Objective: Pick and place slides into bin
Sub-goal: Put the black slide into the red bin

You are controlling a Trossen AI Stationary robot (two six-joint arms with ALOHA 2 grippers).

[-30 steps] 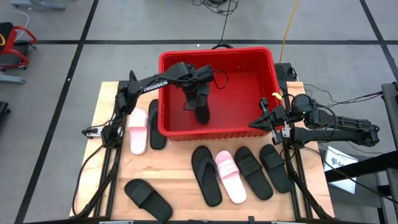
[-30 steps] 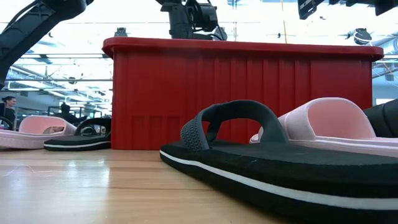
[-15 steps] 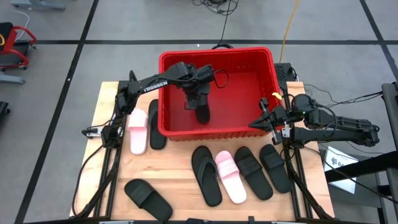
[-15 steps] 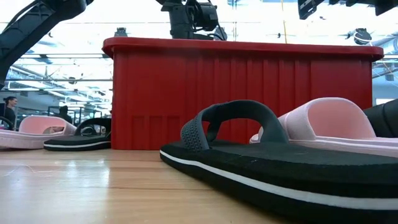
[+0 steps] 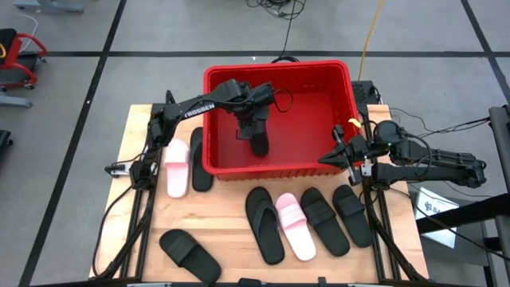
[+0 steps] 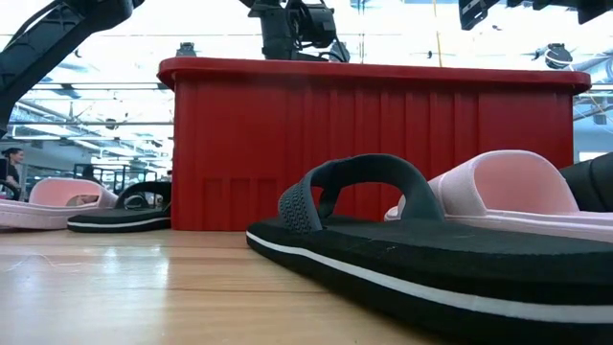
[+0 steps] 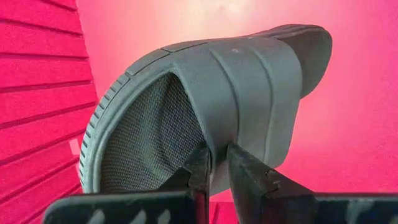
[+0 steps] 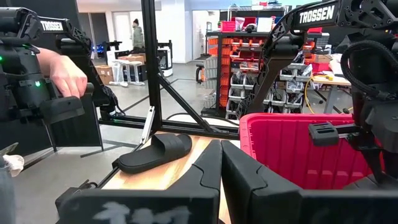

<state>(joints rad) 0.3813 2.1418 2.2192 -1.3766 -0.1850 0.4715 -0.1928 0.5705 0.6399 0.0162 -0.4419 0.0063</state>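
Note:
The red bin (image 5: 209, 119) stands at the table's far middle. My left gripper (image 7: 219, 152) reaches down into it, shut on a black slide (image 5: 259, 145) that hangs inside. The low view shows only the arm above the bin's rim (image 6: 374, 73). My right gripper (image 5: 325, 159) waits shut and level beside the bin's near right corner, touching nothing. On the table outside the bin, a pink slide (image 5: 176, 167) and a black one (image 5: 200, 159) lie flat at its left. Several more lie in front of it. My left gripper pinches the edge of the black slide's wide strap (image 7: 217, 134) between its two fingers. The fingers come from above, pointing steeply down. The slide hangs below them inside the bin, its footbed facing the camera. Whether its lower end (image 7: 308, 43) touches the bin's floor I cannot tell.
In front of the bin lie a black thong slide (image 5: 264, 225), a pink slide (image 5: 296, 226) and two black slides (image 5: 323, 221) (image 5: 351, 214). Another black slide (image 5: 190, 256) lies at the near left. A person's hand (image 8: 65, 71) shows beyond the table.

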